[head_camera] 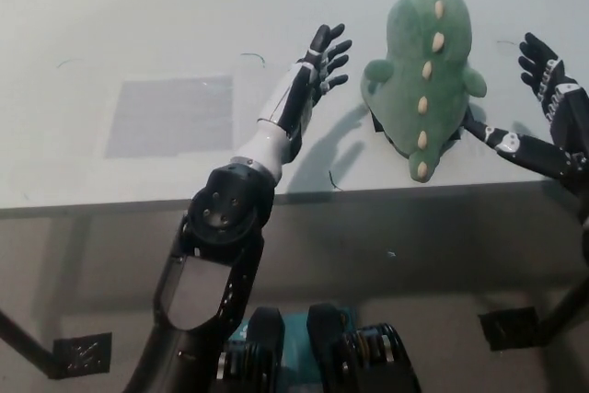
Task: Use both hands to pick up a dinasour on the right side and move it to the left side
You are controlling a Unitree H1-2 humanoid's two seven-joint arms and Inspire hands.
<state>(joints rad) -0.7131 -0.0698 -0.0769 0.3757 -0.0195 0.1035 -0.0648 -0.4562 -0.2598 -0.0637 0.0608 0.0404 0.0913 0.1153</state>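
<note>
A green plush dinosaur (426, 75) with a row of cream spikes lies belly down on the white table (138, 34), at its right side. My left hand (323, 63) is stretched out just left of the toy, open, fingers spread, a small gap from it. My black right hand (543, 103) stands open just right of the toy. One finger reaches to the toy's lower right side; whether it touches is unclear.
A grey rectangular patch (170, 115) lies on the table's left part. The table's front edge (368, 195) runs across the picture below the toy, with dark floor beneath it. A few thin dark marks dot the tabletop.
</note>
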